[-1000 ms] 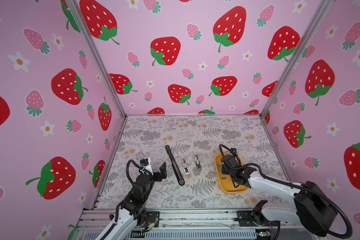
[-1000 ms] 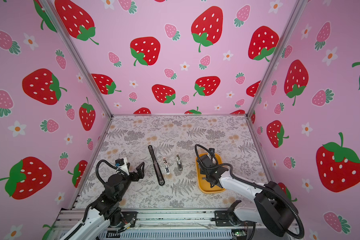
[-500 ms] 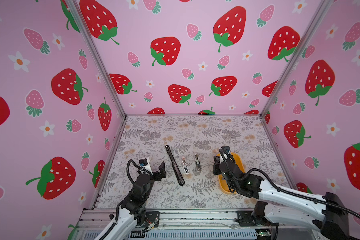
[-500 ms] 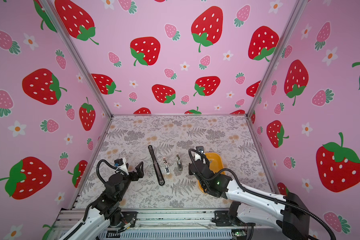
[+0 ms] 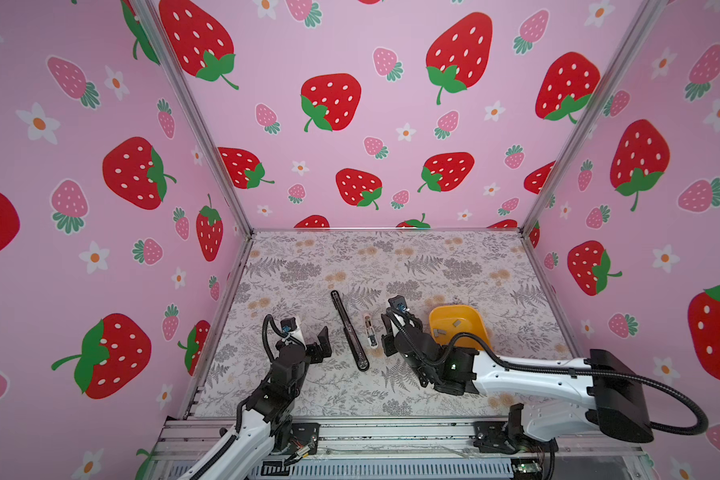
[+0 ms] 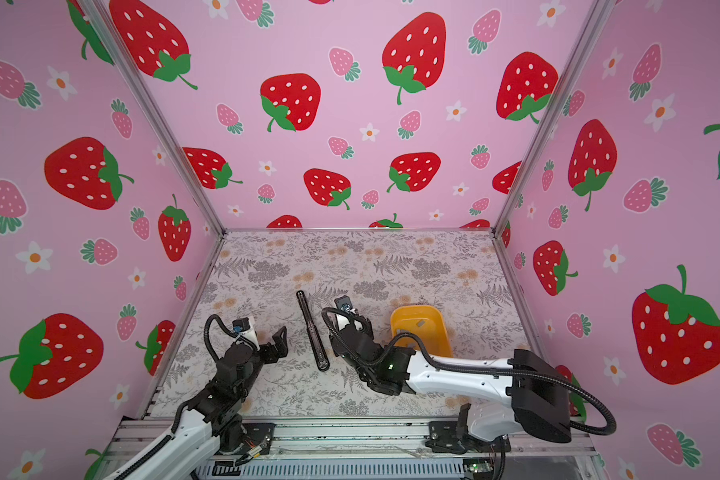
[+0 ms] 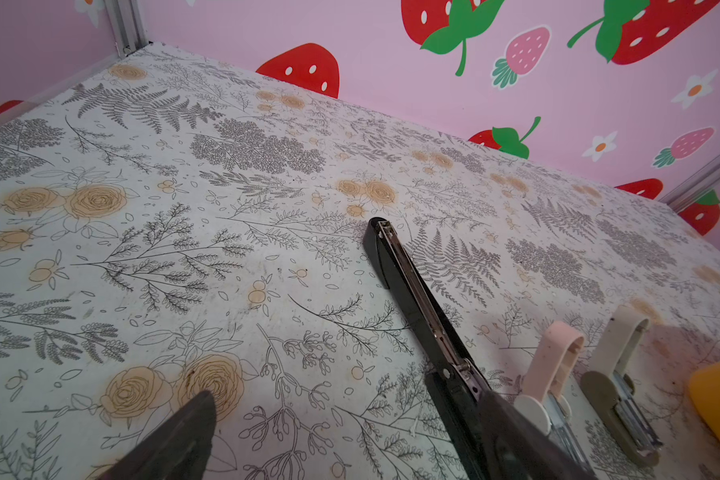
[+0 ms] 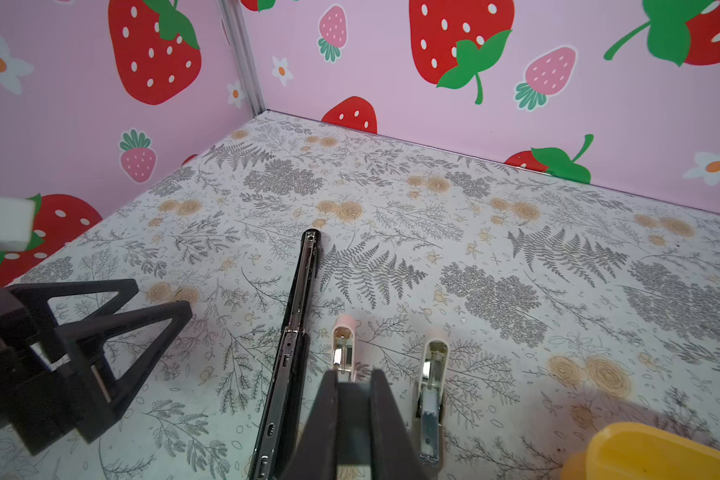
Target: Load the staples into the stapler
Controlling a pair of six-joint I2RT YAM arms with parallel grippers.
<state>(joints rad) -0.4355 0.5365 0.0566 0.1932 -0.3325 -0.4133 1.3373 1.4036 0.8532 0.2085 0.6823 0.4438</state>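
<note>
Though the right gripper (image 8: 353, 376) hides the near half of the pink stapler (image 8: 344, 338), its jaws are visibly pinched on a grey strip of staples (image 8: 352, 419). The left gripper (image 8: 161, 296) gapes empty at nine o'clock of the black stapler (image 5: 348, 330). At three o'clock, the yellow tray (image 5: 454, 309) shows three loose strips (image 5: 457, 322).

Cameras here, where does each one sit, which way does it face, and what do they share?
Top views: high at the front, looking down toward the back wall; both arms show.
Left wrist: on the left arm, low, facing the black stapler; its open jaws show.
Right wrist: on the right arm, above the pink stapler, facing the back-left corner; its shut jaws and the left gripper show.
Shared: both wrist views show those staplers and the yellow tray.
</note>
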